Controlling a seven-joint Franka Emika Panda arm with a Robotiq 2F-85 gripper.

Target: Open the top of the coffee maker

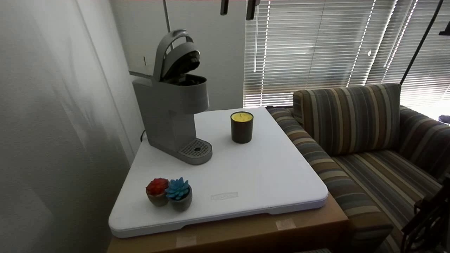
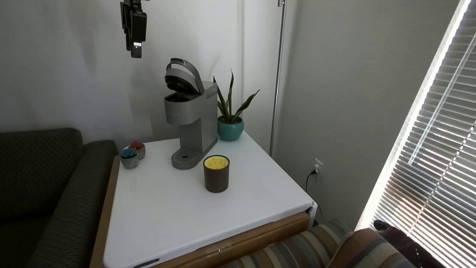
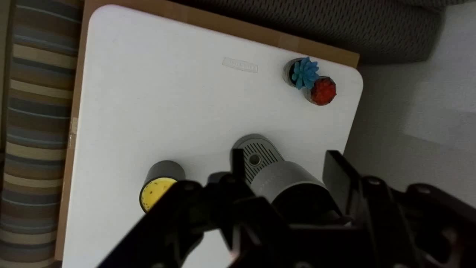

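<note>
The grey coffee maker stands on the white table in both exterior views. Its top is raised and tilted back in both exterior views, with the dark underside and the dark opening beneath showing. The curved handle stands up above it. My gripper is above the coffee maker and apart from it, cut off by the upper edge in both exterior views. In the wrist view the gripper is open with nothing between its fingertips. The coffee maker's head shows below the fingers there; its top is hidden.
A dark candle jar stands beside the coffee maker. Two small potted succulents are near the table edge. A teal pot with a plant stands behind the machine. A wall and a striped armchair flank the table.
</note>
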